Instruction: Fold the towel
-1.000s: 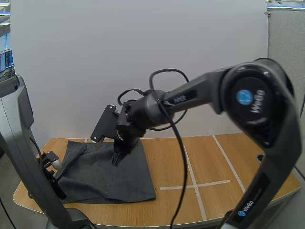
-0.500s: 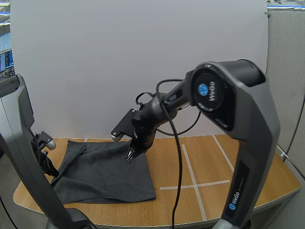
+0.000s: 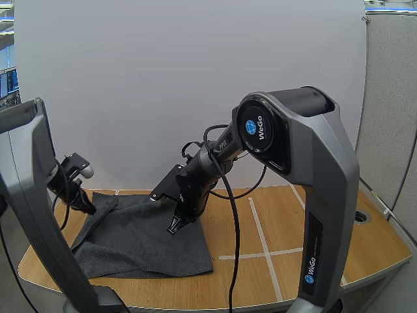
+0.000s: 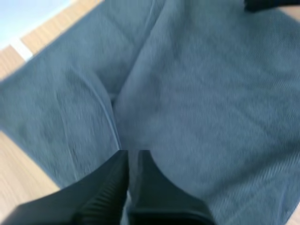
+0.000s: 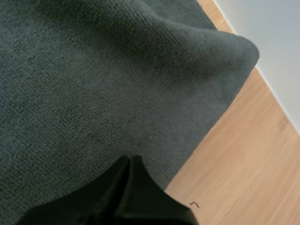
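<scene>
Now the left gripper (image 3: 86, 207), fingers nearly together and empty, has risen above the fold in the dark grey towel (image 3: 143, 244). The right gripper (image 3: 174, 227), closed on nothing, has shifted, with the towel flat just beneath it. This fold looks laid.

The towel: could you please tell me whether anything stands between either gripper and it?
Nothing visible does: the right gripper points down close over the towel, and the left gripper hangs over its left edge.
</scene>
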Controlling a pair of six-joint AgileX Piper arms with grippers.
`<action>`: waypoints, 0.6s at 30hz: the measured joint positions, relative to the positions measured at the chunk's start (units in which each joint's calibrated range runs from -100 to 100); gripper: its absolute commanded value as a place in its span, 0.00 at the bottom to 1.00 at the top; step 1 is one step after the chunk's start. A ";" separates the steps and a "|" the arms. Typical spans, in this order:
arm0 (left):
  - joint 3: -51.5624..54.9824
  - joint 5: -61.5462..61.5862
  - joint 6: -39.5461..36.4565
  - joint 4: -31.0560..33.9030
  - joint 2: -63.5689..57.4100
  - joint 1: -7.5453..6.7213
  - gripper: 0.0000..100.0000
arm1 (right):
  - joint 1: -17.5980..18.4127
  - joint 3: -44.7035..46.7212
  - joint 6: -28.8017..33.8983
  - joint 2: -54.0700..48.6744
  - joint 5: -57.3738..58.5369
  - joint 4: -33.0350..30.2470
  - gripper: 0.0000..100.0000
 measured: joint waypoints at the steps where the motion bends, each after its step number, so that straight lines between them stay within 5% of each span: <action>1: -0.85 0.18 -1.03 -0.42 0.00 -1.04 0.54 | 0.00 0.00 0.00 0.45 -0.19 0.14 0.00; 5: -3.13 0.17 -2.34 -1.64 0.00 -3.27 0.75 | 0.00 0.00 -0.07 1.31 -0.33 0.77 0.00; 9: -4.29 -0.14 -3.16 -2.25 0.00 -4.68 0.75 | 0.00 0.00 -2.85 2.98 -0.59 5.47 0.00; 13: -4.71 -9.12 -5.44 -2.25 0.15 -8.99 0.75 | 0.00 -0.14 -6.52 3.27 -1.20 10.26 0.00; 18: -4.71 -13.71 -5.67 -2.25 0.25 -9.62 0.75 | 0.00 -0.14 -7.41 3.27 -1.35 11.19 0.00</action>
